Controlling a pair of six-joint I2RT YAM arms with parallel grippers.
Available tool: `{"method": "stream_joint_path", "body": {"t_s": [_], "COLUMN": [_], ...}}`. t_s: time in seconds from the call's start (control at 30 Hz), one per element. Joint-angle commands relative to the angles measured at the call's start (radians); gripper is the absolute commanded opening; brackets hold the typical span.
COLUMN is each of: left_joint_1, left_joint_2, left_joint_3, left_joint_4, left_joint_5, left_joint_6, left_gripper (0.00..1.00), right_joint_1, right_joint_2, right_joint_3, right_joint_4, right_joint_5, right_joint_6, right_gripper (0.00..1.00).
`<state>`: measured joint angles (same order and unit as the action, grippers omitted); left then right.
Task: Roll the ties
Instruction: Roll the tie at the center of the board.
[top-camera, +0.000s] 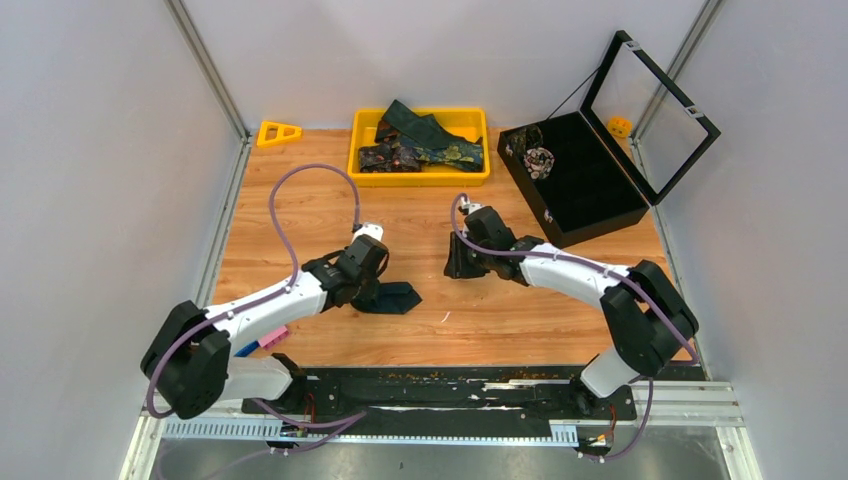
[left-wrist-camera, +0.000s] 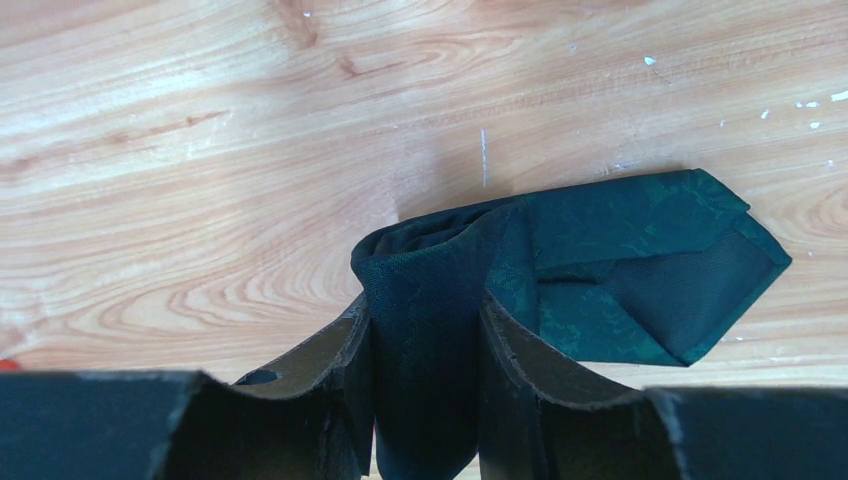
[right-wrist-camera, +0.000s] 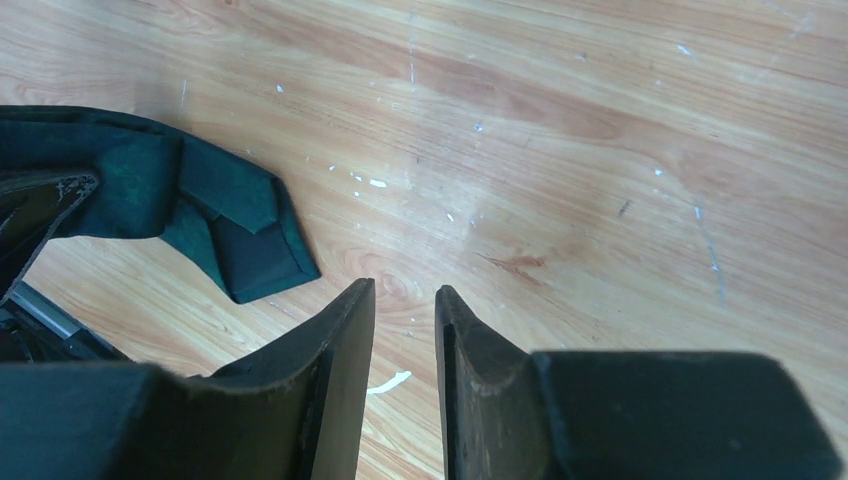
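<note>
You had the left gripper clamped on a folded band of the dark green tie, likely to anchor the roll's core, while its pointed wide end lay flat on the wooden table just beside. Your right gripper hovered near, jaws narrowly parted and empty, probably ready to assist. Only the overhead view showed the other ties heaped in the yellow tray; the left wrist view showed the pinch itself most clearly.

L arm fwd low, L pincer clamped on tie, R arm bent inward, R pincer narrowly agape
</note>
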<state>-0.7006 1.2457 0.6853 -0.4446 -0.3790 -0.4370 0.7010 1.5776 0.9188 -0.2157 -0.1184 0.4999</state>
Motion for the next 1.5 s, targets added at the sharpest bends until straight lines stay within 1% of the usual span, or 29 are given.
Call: {"method": "stream_joint_path", "body": {"t_s": [0.0, 0.3, 0.43, 0.63, 0.87, 1.03, 1.17, 1.23, 1.47], "left_joint_1": [-0.058, -0.177, -0.229, -0.296, -0.358, -0.372, -0.376, -0.375, -0.375], "left_joint_2": [0.059, 0.235, 0.323, 0.469, 0.576, 0.613, 0.61, 0.601, 0.534], "left_joint_3": [0.069, 0.208, 0.267, 0.356, 0.402, 0.414, 0.422, 0.418, 0.382], "left_joint_4": [-0.086, -0.22, -0.28, -0.364, -0.346, -0.297, -0.294, -0.286, -0.238], "left_joint_5": [-0.185, -0.413, -0.475, -0.546, -0.506, -0.448, -0.434, -0.422, -0.376], "left_joint_6": [-0.012, -0.05, -0.073, -0.113, -0.154, -0.163, -0.172, -0.167, -0.135], "left_gripper": [0.42, 0.43, 0.43, 0.43, 0.44, 0.46, 0.48, 0.51, 0.67], "right_joint_1": [-0.015, -0.04, -0.05, -0.055, -0.058, -0.058, -0.058, -0.057, -0.058], "right_joint_2": [-0.079, -0.117, -0.137, -0.184, -0.273, -0.32, -0.334, -0.337, -0.334], "right_joint_3": [-0.03, -0.062, -0.079, -0.1, -0.145, -0.17, -0.175, -0.176, -0.172], "right_joint_4": [0.053, 0.055, 0.058, 0.035, 0.025, 0.034, 0.028, 0.029, 0.038], "right_joint_5": [0.007, 0.005, 0.017, 0.093, 0.222, 0.25, 0.259, 0.261, 0.26], "right_joint_6": [0.011, 0.018, 0.026, 0.041, 0.071, 0.082, 0.082, 0.082, 0.082], "right_gripper": [0.3, 0.3, 0.3, 0.3, 0.3, 0.31, 0.31, 0.31, 0.31]}}
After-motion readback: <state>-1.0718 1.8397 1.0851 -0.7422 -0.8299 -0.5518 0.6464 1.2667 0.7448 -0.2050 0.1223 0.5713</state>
